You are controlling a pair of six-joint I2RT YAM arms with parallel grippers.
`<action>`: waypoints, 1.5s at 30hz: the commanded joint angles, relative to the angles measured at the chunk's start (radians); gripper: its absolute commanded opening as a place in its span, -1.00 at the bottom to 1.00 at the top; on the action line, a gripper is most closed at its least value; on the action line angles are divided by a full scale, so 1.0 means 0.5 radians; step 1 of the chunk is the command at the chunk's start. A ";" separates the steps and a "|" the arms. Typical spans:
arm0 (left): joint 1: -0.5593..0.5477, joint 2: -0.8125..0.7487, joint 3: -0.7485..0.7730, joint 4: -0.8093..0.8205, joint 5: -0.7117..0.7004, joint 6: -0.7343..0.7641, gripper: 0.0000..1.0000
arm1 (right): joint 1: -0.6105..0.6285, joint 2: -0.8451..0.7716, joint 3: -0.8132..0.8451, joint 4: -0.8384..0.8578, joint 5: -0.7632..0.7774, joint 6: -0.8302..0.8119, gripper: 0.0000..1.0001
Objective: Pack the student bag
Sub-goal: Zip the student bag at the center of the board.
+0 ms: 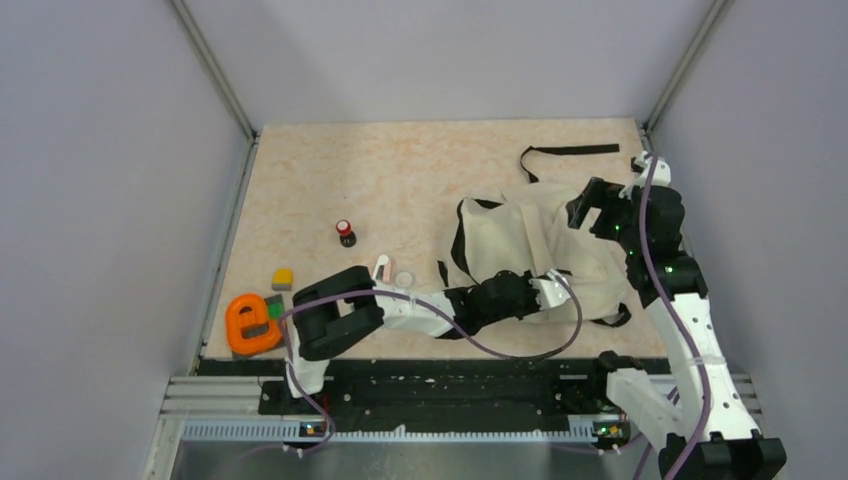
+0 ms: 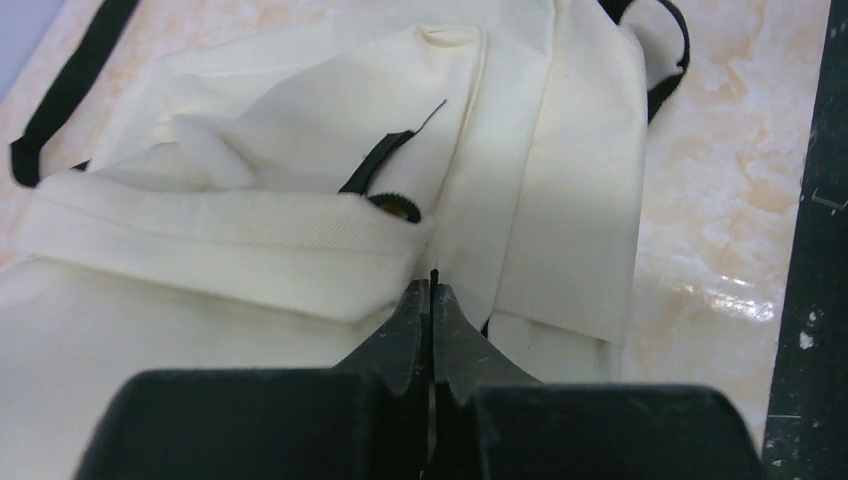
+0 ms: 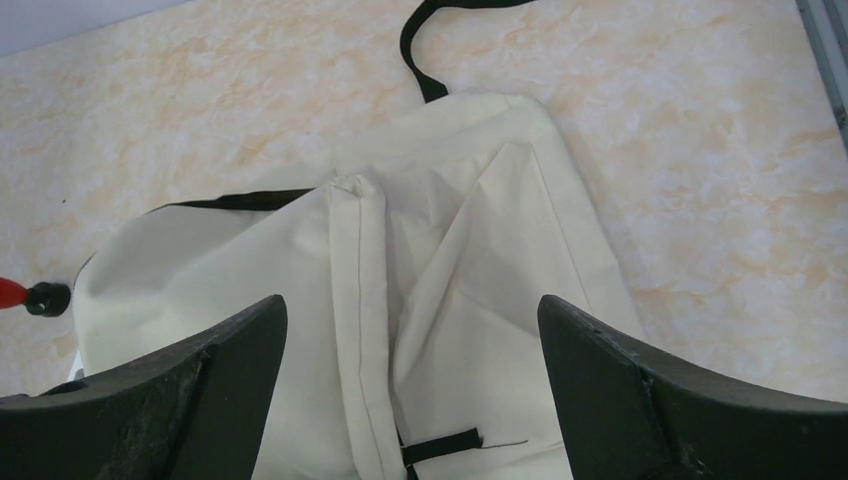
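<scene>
The student bag is a cream-beige fabric backpack lying crumpled at the table's right middle. It also shows in the left wrist view and the right wrist view. A black strap trails behind it. My left gripper lies low at the bag's near edge. Its jaws are pressed together, with a thin black sliver of the bag pinched between the tips. A short black zipper piece shows just ahead. My right gripper hovers wide open and empty above the bag's far right part.
A small red-capped bottle stands left of the bag and shows at the right wrist view's left edge. A yellow block, an orange tape holder and two small white pieces lie at the near left. Grey walls enclose the table.
</scene>
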 commanded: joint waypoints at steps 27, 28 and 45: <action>0.018 -0.507 -0.349 0.435 -0.514 -0.562 -1.00 | 0.441 0.253 -0.393 0.155 -0.011 0.125 0.22; 0.018 -0.515 -0.358 0.441 -0.530 -0.562 -1.00 | 0.446 0.267 -0.395 0.154 0.009 0.116 0.16; 0.319 -1.128 -0.932 0.488 -0.697 -0.817 -1.00 | 0.442 0.233 -0.358 0.197 0.541 0.075 -1.00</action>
